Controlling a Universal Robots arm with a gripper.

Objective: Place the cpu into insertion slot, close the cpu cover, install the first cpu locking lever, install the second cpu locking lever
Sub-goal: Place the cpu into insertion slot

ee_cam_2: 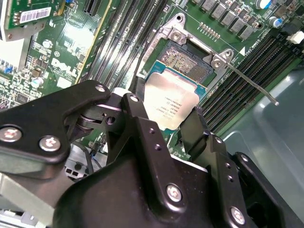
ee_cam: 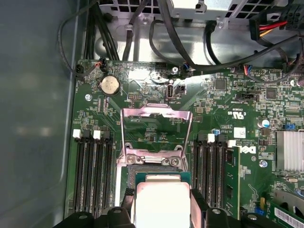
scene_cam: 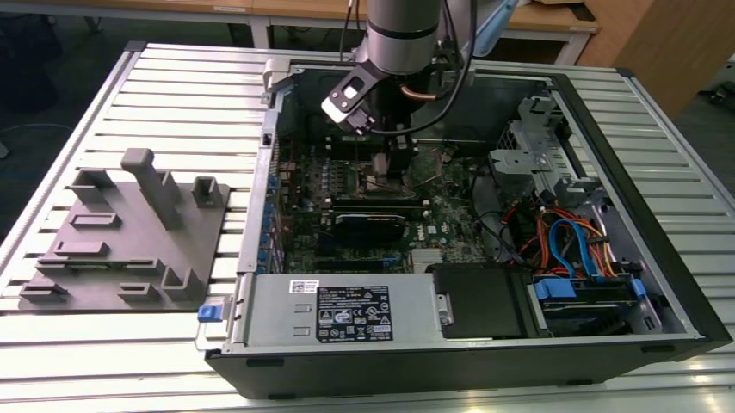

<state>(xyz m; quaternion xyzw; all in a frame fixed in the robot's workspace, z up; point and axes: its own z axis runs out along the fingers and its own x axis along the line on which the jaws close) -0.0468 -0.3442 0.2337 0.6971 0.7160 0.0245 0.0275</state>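
Item: the cpu (ee_cam_2: 173,102), silver-grey top, gripped on two opposite edges by the pincer (ee_cam_2: 166,116), whose black fingers (ee_cam_2: 135,107) are open wide across the chip. Location: inside the open computer case (scene_cam: 643,284) on the slatted table (scene_cam: 138,353), directly over the insertion slot (ee_cam_2: 187,64). Part of the slot's contact field is exposed beyond the chip's far edge. Whether the chip touches the socket cannot be told. The cpu cover (ee_cam: 156,110) stands raised on its hinge in the first wrist view, and a thin locking lever (ee_cam_2: 247,80) juts free beside the socket, unlatched. Memory slots (ee_cam: 92,171) flank both sides. Step in hand, by judgement: the first, placing the chip; cover and both levers not yet done. Seating calls for the chip square to the socket rim, level and lowered without side pressure, since the contacts look delicate.
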